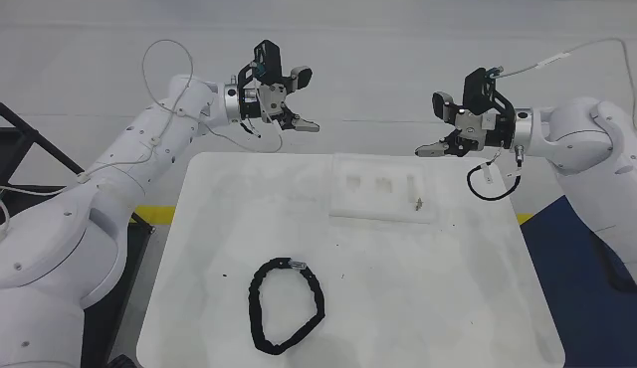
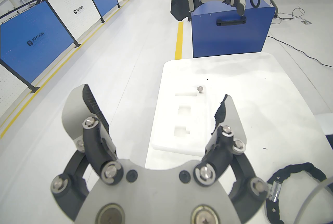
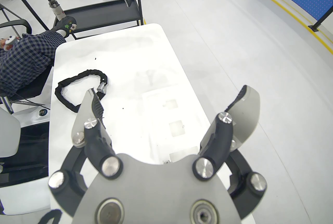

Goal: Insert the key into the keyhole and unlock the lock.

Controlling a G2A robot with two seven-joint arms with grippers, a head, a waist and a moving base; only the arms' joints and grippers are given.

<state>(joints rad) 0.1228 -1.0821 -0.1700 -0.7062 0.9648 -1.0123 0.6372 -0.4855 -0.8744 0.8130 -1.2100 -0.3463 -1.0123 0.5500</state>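
A: Where do we have room around the tray point(image 1: 368, 207)?
B: We see it lying at the table's point(image 1: 448, 288) far edge, its long side along that edge. Open tabletop runs from the tray's near side toward us, and more lies off the tray's right end, out to the table's rounded corner.
A: And the lock point(image 1: 287, 303)?
B: We find it nearer us than the tray and off toward the tray's left end, well apart from it. It is a black sleeved loop lying flat, with its metal end point(image 1: 296, 264) turned toward the tray.
A: The key point(image 2: 200, 89)?
B: We see it at the tray's right end, small and metal, at the end of the long cut-out point(image 2: 186, 93). Two smaller ones sit farther toward the tray's left end.
A: How do our grippers stand?
B: The left gripper point(image 1: 305, 99) hangs beyond the tray's left end, past the table's far edge and over the floor point(image 1: 348, 50). Its fingers are spread wide, and we see it holding and touching nothing.
A: The right one?
B: The right gripper point(image 1: 434, 125) hangs near the tray's right end, about above the far edge. Its fingers are wide apart too and it grips nothing. The two grippers face each other along the tray's far side.
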